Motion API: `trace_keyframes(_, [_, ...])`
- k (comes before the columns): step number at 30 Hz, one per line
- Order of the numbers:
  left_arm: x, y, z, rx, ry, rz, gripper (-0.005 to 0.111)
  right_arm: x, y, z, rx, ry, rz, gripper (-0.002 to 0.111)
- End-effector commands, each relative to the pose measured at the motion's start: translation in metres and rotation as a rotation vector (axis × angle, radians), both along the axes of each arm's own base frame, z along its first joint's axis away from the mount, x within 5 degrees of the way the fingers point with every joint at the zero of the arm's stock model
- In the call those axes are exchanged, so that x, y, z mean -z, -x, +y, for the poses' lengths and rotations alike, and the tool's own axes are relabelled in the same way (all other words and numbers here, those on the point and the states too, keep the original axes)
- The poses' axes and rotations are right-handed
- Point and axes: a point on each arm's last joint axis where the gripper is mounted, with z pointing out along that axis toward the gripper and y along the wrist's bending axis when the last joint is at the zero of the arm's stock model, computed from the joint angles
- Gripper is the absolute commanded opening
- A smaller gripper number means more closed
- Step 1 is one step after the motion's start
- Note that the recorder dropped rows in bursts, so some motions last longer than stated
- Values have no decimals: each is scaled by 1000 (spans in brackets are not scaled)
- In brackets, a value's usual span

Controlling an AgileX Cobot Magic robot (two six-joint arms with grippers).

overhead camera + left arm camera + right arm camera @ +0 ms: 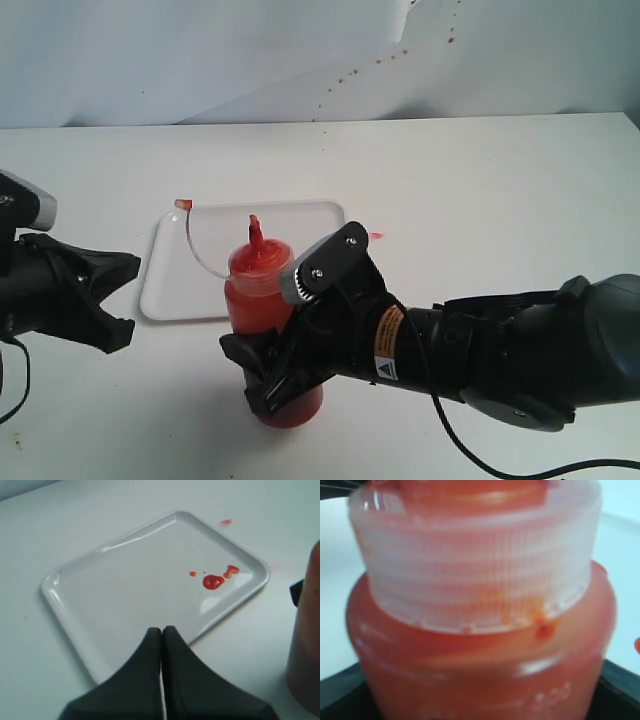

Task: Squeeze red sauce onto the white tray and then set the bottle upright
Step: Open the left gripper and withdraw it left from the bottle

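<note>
- A white counter [480, 180] runs back to a pale backdrop flecked with small brown spots. In the exterior view, the bottle [258, 285] stands upright on the counter between the white tray [170, 290] and the counter's front edge. The right tool [285, 385] is clamped around its lower body.
- The nozzle [255, 228] is uncapped, and the cap [183, 204] dangles on its thin tether over the tray's far corner. Any extra squeeze from the tool would likely push sauce out onto the counter instead of the tray.
- In the left wrist view, the left tool [161, 635] is closed on nothing, its fingers pressed together just off the tray's near rim. The red sauce [213, 582] lies as a few glossy drops near one corner of the tray, so the squeezing looks done. A faint pink smear [226, 523] already marks the counter beyond the tray.
- In the right wrist view, the bottle's ribbed collar fills the frame, with dark fingers flanking its body at either side. Red residue sits under the collar, so the wall may be slick.
- The main risk is the release. If the tool opens unevenly or withdraws sideways, a finger could drag the bottle and topple it toward the front edge.
</note>
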Motion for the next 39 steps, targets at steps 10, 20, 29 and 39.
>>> trace_keyframes(10, [-12,-11,3,-99,84,-150,0,-14,0,5,-19,-108,-51,0])
trace_keyframes(20, [46,-44,-2,-152,126,-151,0,-14,0,5,-51,-73,-112,0])
trace_keyframes(29, [51,-53,8,-294,150,-221,0,-11,3,6,-124,-6,-184,0])
trace_keyframes(39, [51,-54,8,-292,151,-229,0,-11,3,6,-112,-26,-143,0])
